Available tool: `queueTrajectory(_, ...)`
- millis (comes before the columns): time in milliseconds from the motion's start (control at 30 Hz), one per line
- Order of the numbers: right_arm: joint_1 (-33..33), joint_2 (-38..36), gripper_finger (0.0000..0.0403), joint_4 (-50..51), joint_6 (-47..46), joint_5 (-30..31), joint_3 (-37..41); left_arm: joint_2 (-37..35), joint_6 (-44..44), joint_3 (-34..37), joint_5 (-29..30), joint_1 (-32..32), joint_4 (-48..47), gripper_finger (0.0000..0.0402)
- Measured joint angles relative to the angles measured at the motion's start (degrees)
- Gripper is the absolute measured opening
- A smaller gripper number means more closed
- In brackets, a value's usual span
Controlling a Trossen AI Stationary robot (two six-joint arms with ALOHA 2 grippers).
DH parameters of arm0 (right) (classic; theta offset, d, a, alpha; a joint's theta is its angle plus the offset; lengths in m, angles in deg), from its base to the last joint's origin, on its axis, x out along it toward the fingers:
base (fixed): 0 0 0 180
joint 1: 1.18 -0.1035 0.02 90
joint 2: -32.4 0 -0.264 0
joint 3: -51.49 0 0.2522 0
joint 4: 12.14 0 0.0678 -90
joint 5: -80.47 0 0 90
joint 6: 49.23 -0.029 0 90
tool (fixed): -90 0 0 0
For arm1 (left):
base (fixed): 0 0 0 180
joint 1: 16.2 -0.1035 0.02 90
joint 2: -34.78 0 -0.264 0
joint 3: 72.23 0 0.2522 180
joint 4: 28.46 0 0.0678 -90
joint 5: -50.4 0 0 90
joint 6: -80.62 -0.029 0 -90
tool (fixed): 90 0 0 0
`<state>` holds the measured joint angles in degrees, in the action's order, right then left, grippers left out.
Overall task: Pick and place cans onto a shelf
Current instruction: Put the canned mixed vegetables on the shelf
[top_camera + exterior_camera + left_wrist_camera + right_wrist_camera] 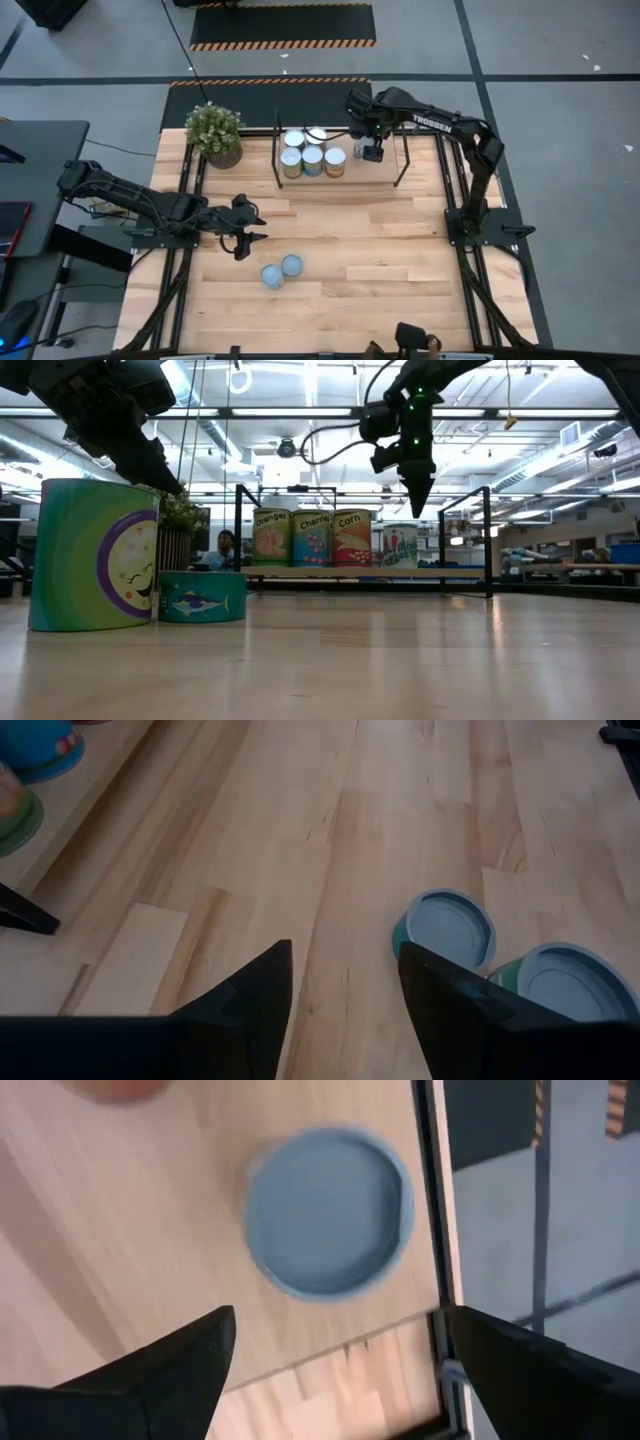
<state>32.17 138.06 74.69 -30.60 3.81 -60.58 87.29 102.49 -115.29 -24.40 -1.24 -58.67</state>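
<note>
The shelf (385,172) stands at the table's far side, its light board framed by black brackets. Several cans (312,160) stand upright on its left half. One more can (328,1210) stands on the board near its right end, directly below my right gripper (335,1320), which hangs open above it without touching. In the low view this can (400,546) sits under the downward-pointing fingers (415,500). Two cans (282,271) stand upright on the table near the front. My left gripper (245,240) hovers open just left of them, slanting down, with nothing between its fingers (250,990).
A potted plant (215,133) stands left of the shelf at the far left corner. The shelf's black uprights (487,540) rise beside the right gripper. Bare wood (400,260) stretches across the table's middle and right. A person (226,546) sits far behind the table.
</note>
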Motion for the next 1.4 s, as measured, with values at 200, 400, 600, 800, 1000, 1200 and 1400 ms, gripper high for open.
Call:
queueTrajectory(200,0.88,0.1,0.0377,1.78,-0.64,0.98,0.42,0.0,0.02,0.0,-0.02,0.0,0.0,0.019)
queueTrajectory(400,2.84,0.12,0.0374,-2.86,3.7,6.76,4.87,0.0,0.0,0.0,-0.02,0.0,0.0,0.019)
queueTrajectory(600,4.55,0.15,0.0374,-13.48,8.2,8.14,7.67,0.0,0.0,0.0,-0.02,0.02,0.0,0.019)
queueTrajectory(800,4.13,0.15,0.0373,-20.04,12.18,2.28,8.09,0.0,0.0,0.0,-0.04,0.01,-0.18,0.019)
queueTrajectory(1000,3.03,0.15,0.0373,-19.47,14.96,6.39,8.09,0.0,0.02,0.0,-0.21,0.0,-0.19,0.019)
queueTrajectory(1200,6.66,0.15,0.0373,-23.39,11.22,-2.09,8.07,0.0,-0.02,0.0,-1.07,0.0,-0.2,0.019)
queueTrajectory(1400,7.96,0.12,0.0373,-26.02,8.33,-12.93,8.74,0.0,0.0,0.0,-1.07,0.02,-0.22,0.019)
